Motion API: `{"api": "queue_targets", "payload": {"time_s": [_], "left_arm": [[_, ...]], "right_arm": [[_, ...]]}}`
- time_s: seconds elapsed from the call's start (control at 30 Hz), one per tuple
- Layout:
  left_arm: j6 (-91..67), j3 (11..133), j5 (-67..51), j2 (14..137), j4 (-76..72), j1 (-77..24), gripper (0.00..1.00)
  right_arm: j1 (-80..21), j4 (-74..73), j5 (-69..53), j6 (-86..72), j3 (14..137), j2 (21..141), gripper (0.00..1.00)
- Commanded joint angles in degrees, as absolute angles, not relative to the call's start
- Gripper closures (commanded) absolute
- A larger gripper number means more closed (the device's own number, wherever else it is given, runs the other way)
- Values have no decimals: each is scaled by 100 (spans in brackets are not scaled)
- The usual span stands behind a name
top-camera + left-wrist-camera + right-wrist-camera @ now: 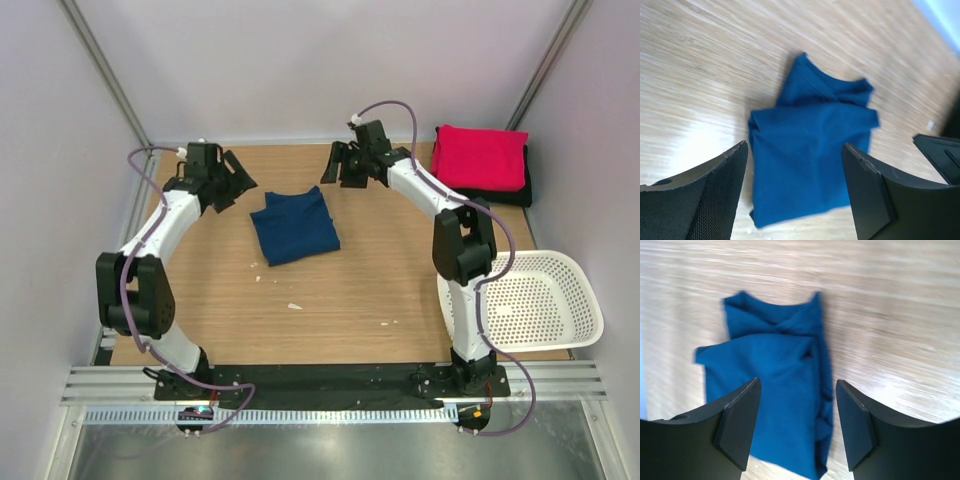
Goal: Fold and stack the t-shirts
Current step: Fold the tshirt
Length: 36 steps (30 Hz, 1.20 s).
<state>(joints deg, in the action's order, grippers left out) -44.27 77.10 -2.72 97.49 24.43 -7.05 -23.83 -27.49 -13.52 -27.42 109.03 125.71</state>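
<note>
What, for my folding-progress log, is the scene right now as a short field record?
blue t-shirt: folded, mid-table, ungripped
pink-red t-shirt: folded, on top of the black t-shirt, far right corner
basket: white, near right edge
left end effector: open, holding nothing, left of the blue t-shirt
right end effector: open, holding nothing
remaining: blue t-shirt not yet on the stack
</note>
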Motion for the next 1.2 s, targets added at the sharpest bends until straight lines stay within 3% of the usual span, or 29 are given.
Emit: {"api": "queue_targets", "payload": {"time_s": [0.0, 0.1, 0.4, 0.83, 0.93, 1.03, 1.1, 1.17], "left_arm": [[-4333, 7314, -623, 9369, 2348, -685, 23], [-4166, 7207, -913, 9623, 2022, -686, 25], [-4025, 7224, -747, 10371, 1459, -659, 27], [-4509, 7312, -729, 10889, 1073, -668, 33], [-4561, 7356, -834, 11030, 1011, -668, 41], [-4614, 7383, -861, 11100, 941, -668, 55], [-4632, 7418, -896, 11136, 897, -677, 70], [-4632, 7462, -905, 11136, 888, -668, 77]], "right_arm": [[-2505, -1619, -1784, -2347, 10512, 12058, 33], [-2496, -1766, -1820, -1926, 10791, 12453, 39], [-2514, -2074, -1574, -1740, 11145, 12999, 39], [-2566, -1697, -1749, -2294, 11153, 13254, 49], [-2575, -1618, -1801, -2399, 11162, 13324, 53], [-2601, -1582, -1837, -2461, 11197, 13403, 59], [-2619, -1582, -1881, -2522, 11258, 13464, 62], [-2619, -1608, -1890, -2523, 11285, 13491, 65]]}}
